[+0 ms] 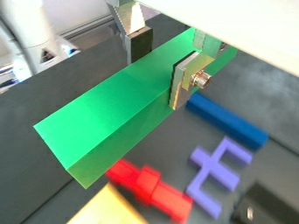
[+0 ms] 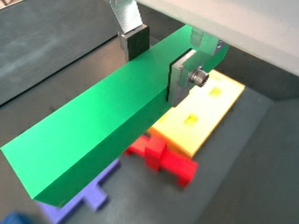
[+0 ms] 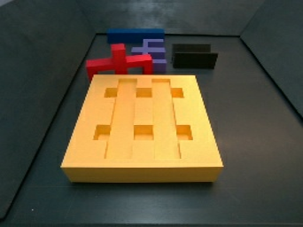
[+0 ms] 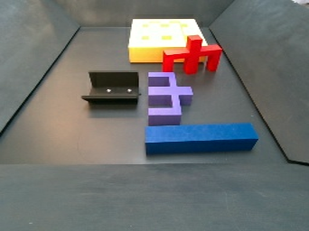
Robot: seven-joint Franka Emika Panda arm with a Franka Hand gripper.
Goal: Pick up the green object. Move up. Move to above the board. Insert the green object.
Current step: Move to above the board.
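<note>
Dark floor [image 1: 70, 79], end effector [image 1: 158, 61] clamping green object [image 1: 117, 114]

Both wrist views look steeply down past the gripper [image 1: 160, 59] at the floor. A side view faces the board [image 3: 142, 133] closely; the opposite one starts beyond the blue block [image 4: 201, 138]

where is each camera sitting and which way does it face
Wrist view: on the arm, looking down past the hand shut on the long matte green bar; silver fingers show.
Wrist view: same mount, over the yellow slotted board.
Side view: at the board's near end, looking toward the black fixture; no robot shows.
Side view: opposite end, flat blue block nearest; no robot shows.
Shared: red cross-shaped block.
</note>
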